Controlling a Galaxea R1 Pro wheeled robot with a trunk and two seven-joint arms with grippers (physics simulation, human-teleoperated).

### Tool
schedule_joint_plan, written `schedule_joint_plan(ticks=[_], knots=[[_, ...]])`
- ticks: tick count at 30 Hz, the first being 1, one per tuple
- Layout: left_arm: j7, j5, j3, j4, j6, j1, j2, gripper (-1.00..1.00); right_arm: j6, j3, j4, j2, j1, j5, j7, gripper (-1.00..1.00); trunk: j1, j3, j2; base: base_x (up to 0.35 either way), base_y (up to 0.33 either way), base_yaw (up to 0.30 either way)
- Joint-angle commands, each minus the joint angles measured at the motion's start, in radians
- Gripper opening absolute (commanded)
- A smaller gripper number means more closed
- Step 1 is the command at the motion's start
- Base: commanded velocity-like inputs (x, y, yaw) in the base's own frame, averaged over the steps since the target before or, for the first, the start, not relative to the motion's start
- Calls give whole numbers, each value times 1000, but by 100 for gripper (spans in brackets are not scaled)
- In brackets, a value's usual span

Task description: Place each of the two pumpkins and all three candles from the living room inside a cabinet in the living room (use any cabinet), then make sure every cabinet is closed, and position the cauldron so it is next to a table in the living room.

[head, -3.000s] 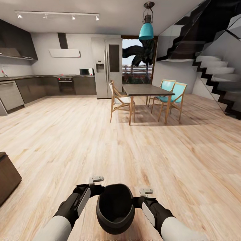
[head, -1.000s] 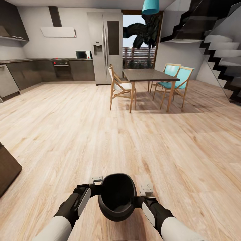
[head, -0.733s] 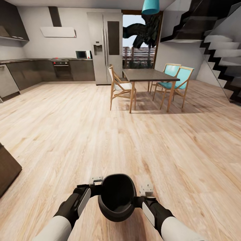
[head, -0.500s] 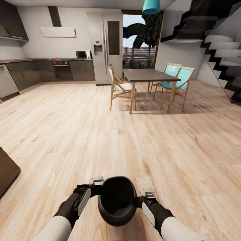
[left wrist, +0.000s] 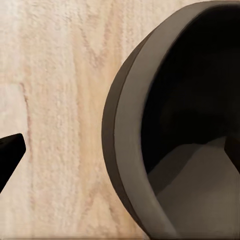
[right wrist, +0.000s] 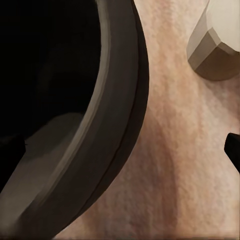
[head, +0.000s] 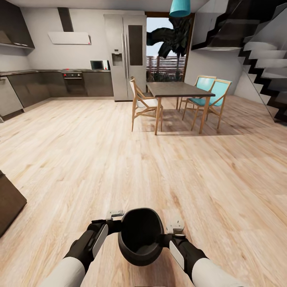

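Black cauldron (head: pixel 139 236) clamped between left pincer (head: pixel 113 223) and right pincer (head: pixel 169 233); finger opening can't tell. Dining table (head: pixel 178 89) far ahead. Squeeze-only hold, could slip while driving.

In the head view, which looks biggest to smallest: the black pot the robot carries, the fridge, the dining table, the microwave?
1. fridge
2. dining table and cauldron: look alike; the cauldron sits nearest the camera, so no ranking
3. microwave

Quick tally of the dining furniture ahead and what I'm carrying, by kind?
Dining table: 1
Teal-seated chairs: 2
White-seated chair: 1
Cauldron, held between both grippers: 1
Total: 5
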Motion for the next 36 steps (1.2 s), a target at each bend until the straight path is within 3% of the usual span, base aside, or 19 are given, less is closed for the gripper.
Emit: schedule_joint_plan(ticks=[1, 33, 36], knots=[[6, 9, -3, -1, 5, 0, 1, 100, 5, 7, -2, 0, 0, -10, -8, 100, 0, -1, 0, -18, 9, 0], [11, 11, 0, 60, 5, 0, -6, 100, 5, 7, -2, 0, 0, -10, -8, 100, 0, -1, 0, -1, 1, 0], [11, 11, 0, 60, 5, 0, -6, 100, 5, 7, -2, 0, 0, -10, -8, 100, 1, -12, -1, 0, 0, 0]])
